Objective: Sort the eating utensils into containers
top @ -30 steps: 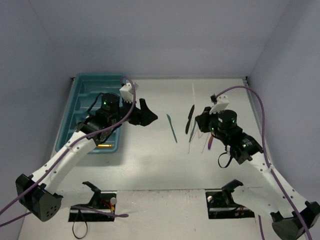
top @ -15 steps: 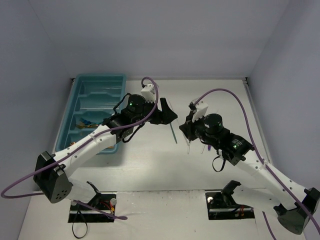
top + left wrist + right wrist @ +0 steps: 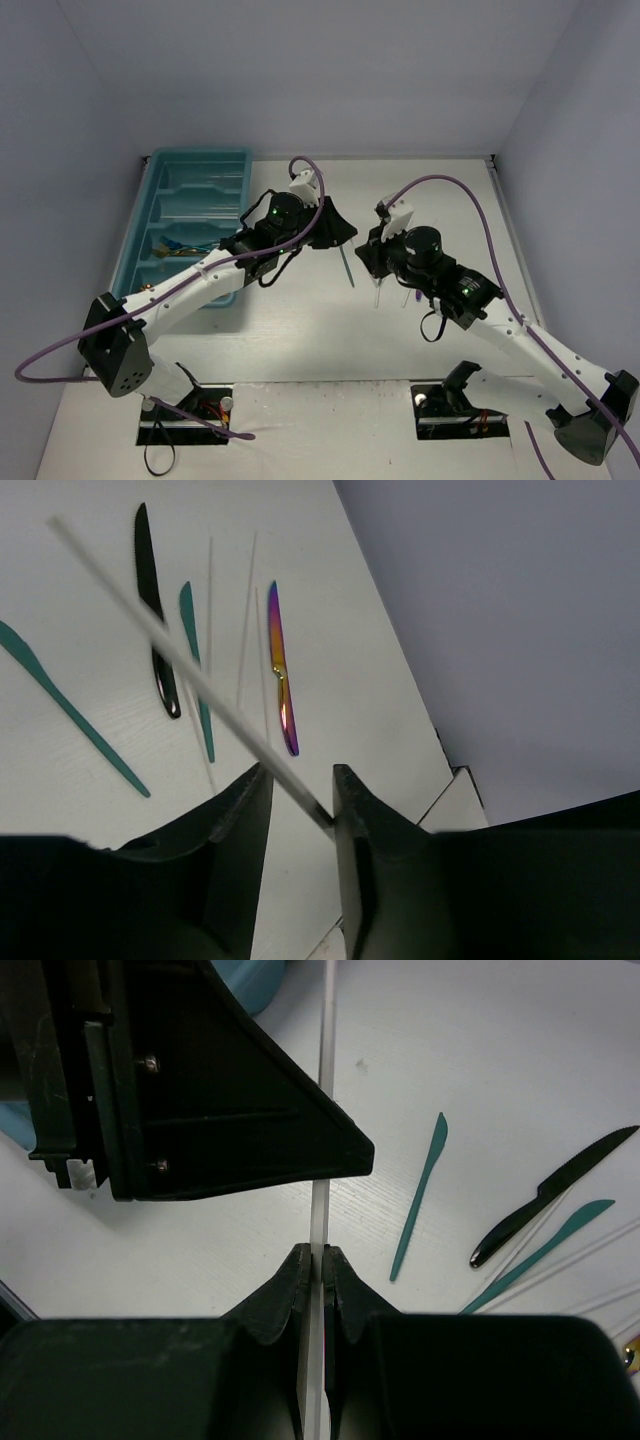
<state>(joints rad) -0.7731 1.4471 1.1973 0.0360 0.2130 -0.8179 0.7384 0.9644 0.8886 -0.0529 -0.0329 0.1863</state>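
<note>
Grips slim white utensil in right gripper, jaws clenched on the shaft, mid frame in top view. Has left gripper right up against it, jaws parted either side of the same white utensil, gap visible, not pinched shut. Holds white utensil raised, crossing over the pieces lying on table. Shows flat on table in left wrist view: long teal knife at left, black knife and shorter teal utensil side by side, iridescent purple knife to their right. Shows teal tray at upper left of top view, with sorted utensils in a near compartment, which one unclear.
</note>
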